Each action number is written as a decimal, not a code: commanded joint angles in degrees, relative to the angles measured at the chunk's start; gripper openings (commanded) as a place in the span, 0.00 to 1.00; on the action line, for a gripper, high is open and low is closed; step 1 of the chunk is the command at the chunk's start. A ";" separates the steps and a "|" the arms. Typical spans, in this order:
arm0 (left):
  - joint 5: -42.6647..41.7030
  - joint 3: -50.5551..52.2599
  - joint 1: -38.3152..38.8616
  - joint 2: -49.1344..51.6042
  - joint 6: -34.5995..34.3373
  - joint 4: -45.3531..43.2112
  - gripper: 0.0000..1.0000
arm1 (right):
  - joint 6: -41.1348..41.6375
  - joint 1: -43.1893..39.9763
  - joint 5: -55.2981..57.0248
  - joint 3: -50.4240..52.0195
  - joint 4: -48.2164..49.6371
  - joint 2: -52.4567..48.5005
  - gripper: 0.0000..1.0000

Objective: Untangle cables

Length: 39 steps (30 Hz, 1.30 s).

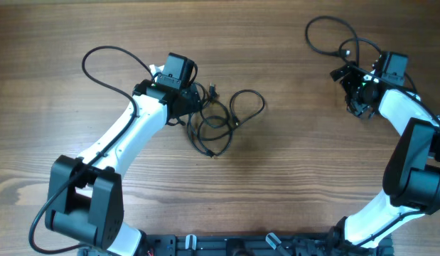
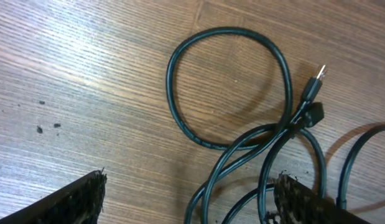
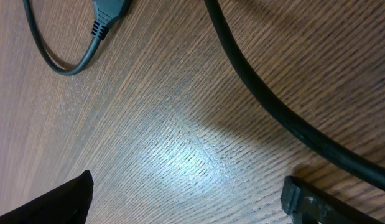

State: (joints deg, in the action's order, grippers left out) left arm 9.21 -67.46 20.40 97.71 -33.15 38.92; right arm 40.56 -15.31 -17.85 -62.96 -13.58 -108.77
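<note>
Partly done, I'd judge. One cable (image 3: 267,96) lies alone, well apart from the knot of cables (image 1: 218,121), under my right claw (image 3: 186,193), which is wide and empty. The knot is not yet undone: several loops cross on the bench (image 1: 291,171). My left claw (image 2: 191,186) is just beside the knot, wide, gripping nothing.
</note>
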 commanded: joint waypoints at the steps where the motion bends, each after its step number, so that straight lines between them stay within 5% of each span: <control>1: 1.36 0.02 -0.04 -0.20 -0.31 -0.81 0.85 | 0.57 0.09 1.14 0.42 0.31 -0.96 1.00; 5: 1.38 0.02 -0.07 1.44 2.01 -1.16 0.61 | 0.57 0.09 1.14 0.42 0.31 -0.96 1.00; 7: 1.33 0.00 -0.07 3.21 6.78 -2.86 0.59 | 0.57 0.09 1.14 0.42 0.31 -0.96 1.00; 8: 1.38 0.00 -0.09 4.00 7.48 -3.69 0.51 | 0.59 0.09 1.14 0.42 0.31 -0.96 1.00; 9: 1.29 0.02 -0.35 4.92 7.45 -4.31 0.25 | 0.57 0.09 1.14 0.42 0.31 -0.96 1.00; 11: 1.31 0.00 -0.66 5.95 7.45 -4.33 0.14 | 0.57 0.09 1.14 0.42 0.31 -0.96 1.00; 24: -14.23 0.02 -9.57 7.28 7.45 -5.31 0.16 | 28.30 0.09 1.05 0.42 1.31 -0.96 1.00; 28: -15.43 0.02 -11.19 9.11 7.37 -5.33 0.18 | 29.49 0.09 -7.19 0.42 -1.51 -0.96 1.00; 32: -15.43 0.00 -11.19 9.25 7.23 -5.42 0.20 | 22.97 0.09 -10.10 0.42 -8.74 -0.96 1.00; 34: -15.41 0.00 -11.19 9.25 7.23 -5.75 0.22 | 6.38 0.28 -10.58 0.42 -15.10 -0.96 1.00; 39: -15.43 0.00 -11.19 9.25 7.23 -5.70 0.24 | -9.16 3.23 -13.99 0.48 -25.03 -0.96 1.00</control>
State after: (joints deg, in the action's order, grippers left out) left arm -5.56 -67.46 9.45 106.50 -26.61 33.34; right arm 45.54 -14.63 -31.57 -63.94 -35.66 -108.64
